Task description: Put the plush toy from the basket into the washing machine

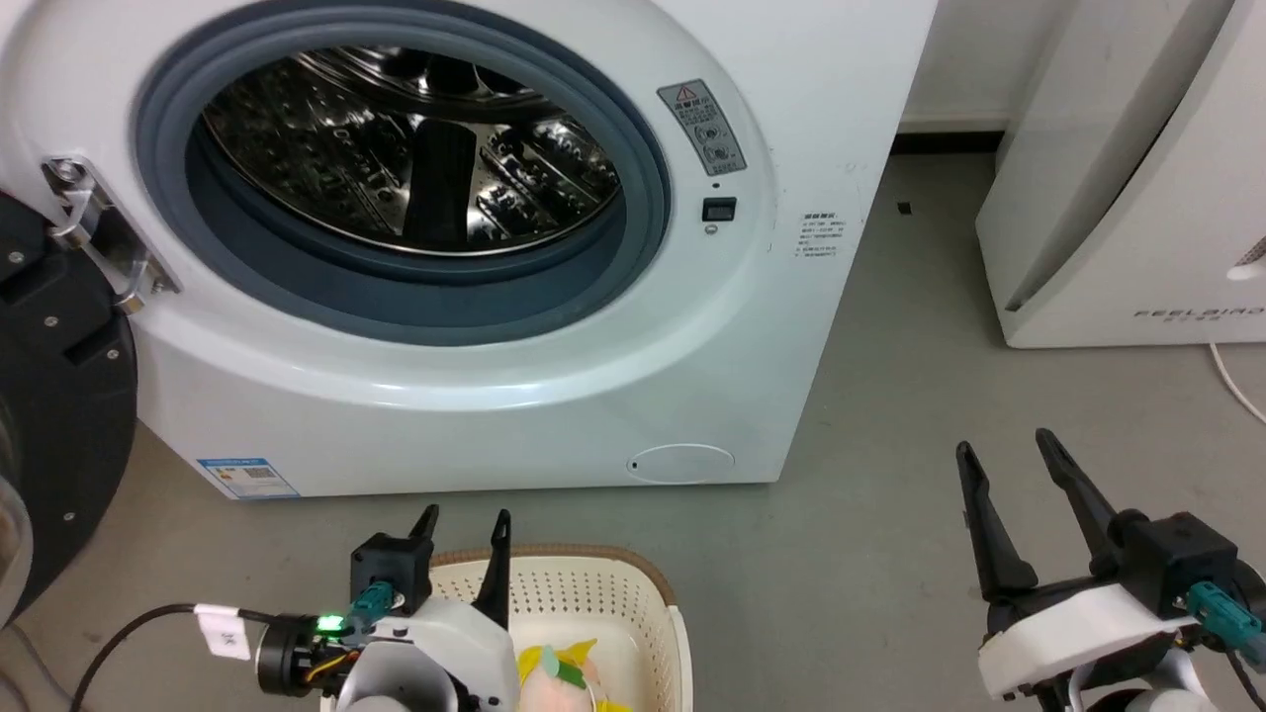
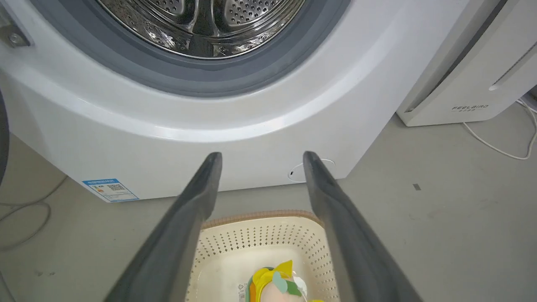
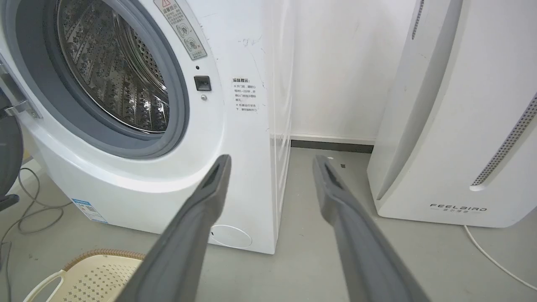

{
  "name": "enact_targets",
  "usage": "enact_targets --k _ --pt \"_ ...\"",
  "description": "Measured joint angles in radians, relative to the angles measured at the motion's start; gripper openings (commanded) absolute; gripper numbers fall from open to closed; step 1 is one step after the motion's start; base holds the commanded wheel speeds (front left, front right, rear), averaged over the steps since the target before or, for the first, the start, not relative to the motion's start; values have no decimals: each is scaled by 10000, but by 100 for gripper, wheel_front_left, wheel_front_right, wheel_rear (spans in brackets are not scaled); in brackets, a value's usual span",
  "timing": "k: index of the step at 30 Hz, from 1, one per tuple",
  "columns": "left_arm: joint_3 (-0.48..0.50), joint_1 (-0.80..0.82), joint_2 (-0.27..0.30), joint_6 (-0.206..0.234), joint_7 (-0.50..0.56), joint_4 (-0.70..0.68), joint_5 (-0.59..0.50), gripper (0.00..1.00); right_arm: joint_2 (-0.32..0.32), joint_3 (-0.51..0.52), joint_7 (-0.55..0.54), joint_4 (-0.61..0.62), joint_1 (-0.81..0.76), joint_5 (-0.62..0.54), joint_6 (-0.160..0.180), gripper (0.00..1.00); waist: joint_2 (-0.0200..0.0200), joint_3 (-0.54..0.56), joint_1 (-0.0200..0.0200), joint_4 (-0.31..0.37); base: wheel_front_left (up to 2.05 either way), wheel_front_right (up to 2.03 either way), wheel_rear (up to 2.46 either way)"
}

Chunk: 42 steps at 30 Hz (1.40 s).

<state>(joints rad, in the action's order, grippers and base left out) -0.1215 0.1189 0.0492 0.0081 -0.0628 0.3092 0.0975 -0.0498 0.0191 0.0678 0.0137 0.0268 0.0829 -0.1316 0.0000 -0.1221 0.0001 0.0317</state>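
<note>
The plush toy (image 1: 566,676) (image 2: 277,284), yellow, green and pink-beige, lies in the cream basket (image 1: 648,613) (image 2: 251,239) on the floor before the washing machine (image 1: 593,396) (image 2: 209,138) (image 3: 235,126). The machine's black-framed door (image 1: 54,415) hangs open at the left, baring the grey seal and steel drum (image 1: 415,148). My left gripper (image 1: 465,524) (image 2: 262,157) hovers open at the basket's far rim, toward its left, above and left of the toy, holding nothing. My right gripper (image 1: 1004,450) (image 3: 270,161) stands open over bare floor at the right, empty. A corner of the basket (image 3: 92,272) shows at the lower left of the right wrist view.
A white slanted appliance marked FEELBIRD (image 1: 1137,198) (image 2: 470,63) (image 3: 461,105) stands to the right of the washer, with a white cable (image 2: 499,147) on the floor beside it. Grey cables (image 3: 33,209) lie left of the washer. Open grey floor (image 1: 890,396) lies between the two appliances.
</note>
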Motion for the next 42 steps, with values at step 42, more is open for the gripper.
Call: enact_targets --k 42 --pt "-2226 2582 282 -21 1486 4690 1875 100 0 167 851 516 1499 771 0 100 0 -3367 0 536 0 0 0"
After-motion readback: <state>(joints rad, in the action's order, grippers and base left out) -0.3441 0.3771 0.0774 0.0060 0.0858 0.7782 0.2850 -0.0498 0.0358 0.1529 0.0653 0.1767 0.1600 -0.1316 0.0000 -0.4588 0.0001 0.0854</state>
